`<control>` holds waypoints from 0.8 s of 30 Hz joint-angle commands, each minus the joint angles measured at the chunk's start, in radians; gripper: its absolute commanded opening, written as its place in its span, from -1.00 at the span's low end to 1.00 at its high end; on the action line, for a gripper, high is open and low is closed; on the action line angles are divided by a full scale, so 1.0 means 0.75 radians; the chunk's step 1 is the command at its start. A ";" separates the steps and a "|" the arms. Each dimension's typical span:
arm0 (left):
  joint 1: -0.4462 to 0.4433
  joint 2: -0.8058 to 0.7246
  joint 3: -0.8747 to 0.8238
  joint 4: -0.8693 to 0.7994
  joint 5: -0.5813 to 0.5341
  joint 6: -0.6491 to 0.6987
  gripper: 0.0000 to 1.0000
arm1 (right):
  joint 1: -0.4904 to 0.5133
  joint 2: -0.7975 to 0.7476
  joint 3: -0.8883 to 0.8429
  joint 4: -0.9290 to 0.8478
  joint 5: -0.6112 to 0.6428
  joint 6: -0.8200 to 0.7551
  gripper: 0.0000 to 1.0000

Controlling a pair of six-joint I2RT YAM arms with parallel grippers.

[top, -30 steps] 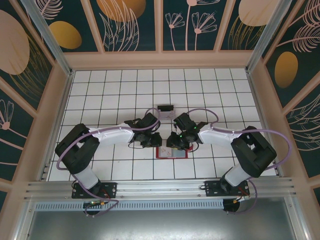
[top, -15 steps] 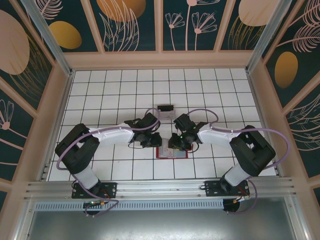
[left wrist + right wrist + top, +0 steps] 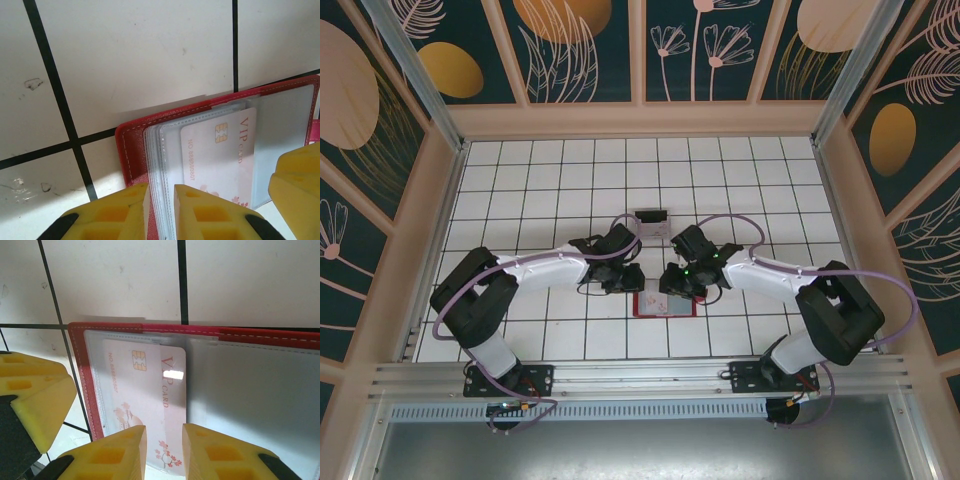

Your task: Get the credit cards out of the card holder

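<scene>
Left arm point(image 3: 535, 268) folded inward, the left gripper point(image 3: 160, 202) hovers part open over the clear plastic sleeves of the open, stitched red card holder point(image 3: 131, 155) lying on the tiled table point(image 3: 550, 190), while the right gripper point(image 3: 159, 442) hangs with yellow fingers point(image 3: 110, 455) narrowly apart over its glossy white credit card point(image 3: 145, 390), though I cannot tell whether they grip it.

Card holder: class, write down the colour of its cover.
The card holder is red with pale stitching, clearest in the right wrist view.
</scene>
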 commanded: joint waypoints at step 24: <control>-0.055 0.144 0.098 -0.141 -0.128 0.048 -0.58 | -0.017 0.036 -0.054 0.092 -0.047 0.027 -0.47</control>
